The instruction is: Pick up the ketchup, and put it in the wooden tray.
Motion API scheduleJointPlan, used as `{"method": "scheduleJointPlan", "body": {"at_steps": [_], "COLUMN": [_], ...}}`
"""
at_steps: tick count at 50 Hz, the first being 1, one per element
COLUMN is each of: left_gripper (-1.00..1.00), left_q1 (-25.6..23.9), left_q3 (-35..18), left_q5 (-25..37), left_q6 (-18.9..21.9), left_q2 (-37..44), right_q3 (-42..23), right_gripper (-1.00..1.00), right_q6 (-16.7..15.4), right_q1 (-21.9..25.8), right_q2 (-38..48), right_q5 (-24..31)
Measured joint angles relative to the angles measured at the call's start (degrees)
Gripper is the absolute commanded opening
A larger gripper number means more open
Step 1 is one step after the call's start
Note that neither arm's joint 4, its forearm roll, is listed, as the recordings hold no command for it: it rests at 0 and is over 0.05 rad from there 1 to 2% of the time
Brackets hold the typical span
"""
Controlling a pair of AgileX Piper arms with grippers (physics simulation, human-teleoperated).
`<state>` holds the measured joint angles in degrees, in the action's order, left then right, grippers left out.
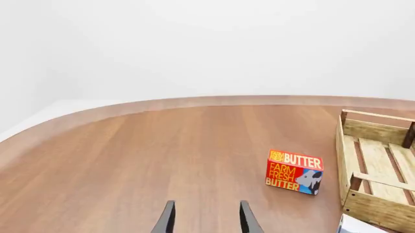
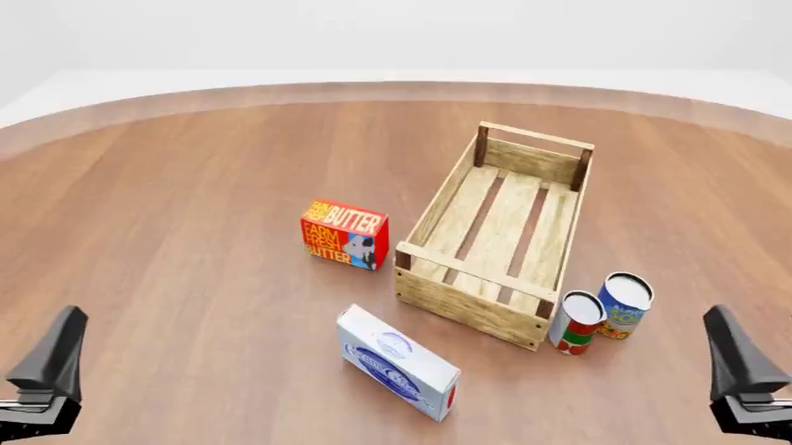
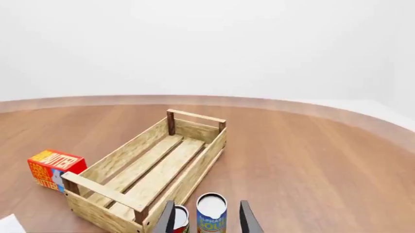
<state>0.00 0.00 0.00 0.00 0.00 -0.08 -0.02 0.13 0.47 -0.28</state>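
Observation:
No ketchup shows in any view. The wooden tray (image 2: 436, 206) of light slats stands right of the table's middle with nothing in it; it also shows in the left wrist view as the tray (image 1: 378, 209) and in the right wrist view as the tray (image 3: 127, 153). My left gripper (image 2: 52, 360) hangs at the near left and my right gripper (image 2: 739, 360) at the near right, only the left one far from the tray. Each wrist view shows its gripper, left gripper (image 1: 206, 221) and right gripper (image 3: 207, 221), open with nothing between the fingers.
A red butter box (image 2: 345, 235) stands left of the tray. A white and blue box (image 2: 398, 362) lies in front of it. A short red-and-green can (image 2: 576, 323) and a blue can (image 2: 622, 305) stand by the tray's near right corner, just ahead of my right gripper.

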Motion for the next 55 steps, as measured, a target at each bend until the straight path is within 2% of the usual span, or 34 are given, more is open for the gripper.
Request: {"method": "scheduleJointPlan", "body": {"at_steps": [7, 17, 23, 39, 55], "left_gripper": [1.00, 1.00, 1.00, 1.00, 1.00], "left_q1": [0.00, 0.00, 0.00, 0.00, 0.00], "left_q3": [0.00, 0.00, 0.00, 0.00, 0.00], "left_q5": [0.00, 0.00, 0.00, 0.00, 0.00], "left_q6": [0.00, 0.00, 0.00, 0.00, 0.00], "left_q2": [0.00, 0.00, 0.00, 0.00, 0.00], "right_q3": [-0.05, -0.29, -1.69, -6.57, -11.62], "right_gripper": [1.00, 1.00, 1.00, 1.00, 1.00], "right_q6": [0.20, -1.69, -2.98, -5.01, -2.10], "right_q1": [0.38, 2.22, 5.02, 12.93, 23.46], "right_q2": [2.22, 12.99, 19.33, 31.39, 39.58], "right_q5": [-1.58, -8.72, -11.47, -13.59, -13.57]}}
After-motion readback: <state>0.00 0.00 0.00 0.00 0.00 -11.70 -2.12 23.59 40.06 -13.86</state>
